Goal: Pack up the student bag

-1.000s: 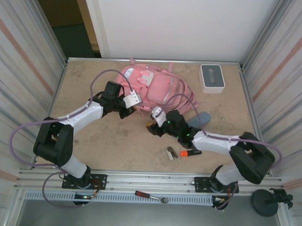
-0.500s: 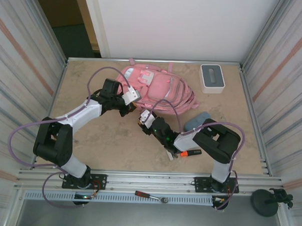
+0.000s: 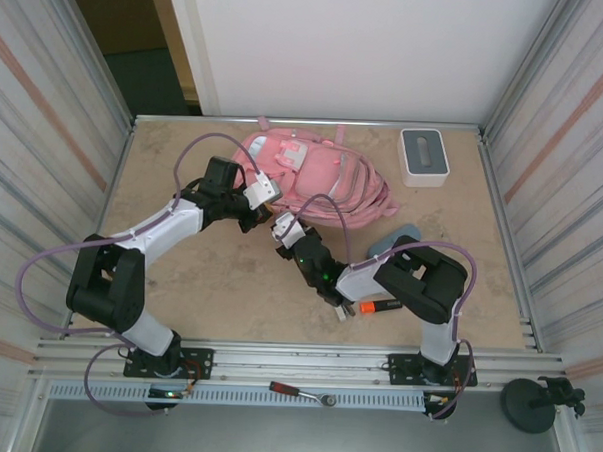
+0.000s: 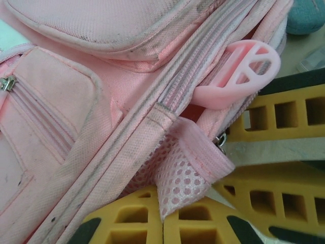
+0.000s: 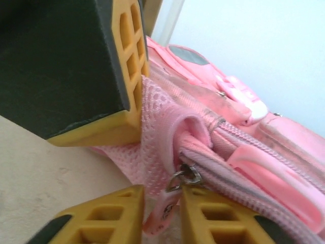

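At the left, the left gripper (image 4: 162, 217) has its yellow fingers pressed together on the hem of the mesh side pocket (image 4: 179, 173). It pinches that corner, most likely to anchor the fabric so a zip can be drawn against it.

The student bag (image 3: 319, 172) lies flat on the table (image 3: 179, 271) toward the back, in the middle, with its front pockets facing up. Both arms meet at its near left corner. A pink peace-sign tab (image 4: 245, 70) sticks out along the main zip just above the held corner.

Just right of that grip, the right gripper (image 5: 162, 216) comes in low. Its fingers are drawn close around the small zipper pull (image 5: 167, 203), which hangs from a metal ring between them. It looks like a pinch, ready to open the bag.

Further right, an orange highlighter (image 3: 380, 307) and a blue-grey pouch (image 3: 396, 237) lie near the right arm, probably waiting to be packed. A white box with a grey top (image 3: 424, 156) sits at the back right, apart from the bag.
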`<move>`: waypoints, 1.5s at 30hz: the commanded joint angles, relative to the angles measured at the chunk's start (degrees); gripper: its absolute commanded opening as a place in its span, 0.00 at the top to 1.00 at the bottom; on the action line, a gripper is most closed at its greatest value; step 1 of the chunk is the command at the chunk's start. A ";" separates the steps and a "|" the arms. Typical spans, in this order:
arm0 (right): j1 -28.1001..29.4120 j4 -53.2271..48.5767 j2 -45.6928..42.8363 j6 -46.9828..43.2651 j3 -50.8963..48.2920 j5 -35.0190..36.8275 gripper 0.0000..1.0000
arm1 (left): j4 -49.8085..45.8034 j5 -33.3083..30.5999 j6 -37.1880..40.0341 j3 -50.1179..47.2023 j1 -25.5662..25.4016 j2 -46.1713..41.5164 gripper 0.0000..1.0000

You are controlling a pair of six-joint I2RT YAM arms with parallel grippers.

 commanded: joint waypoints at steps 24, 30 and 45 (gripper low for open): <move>-12.23 -41.02 -32.34 29.40 -15.93 -5.91 1.00 | 9.06 -6.71 4.04 -6.53 7.53 -6.14 1.00; -12.64 -40.40 -34.02 31.98 -13.52 -16.25 1.00 | 8.04 -5.97 8.84 -8.72 4.66 -7.30 0.80; -12.10 -39.65 -35.56 34.69 -9.65 -27.55 1.00 | 15.06 -13.29 18.35 -9.63 -17.89 -7.00 0.38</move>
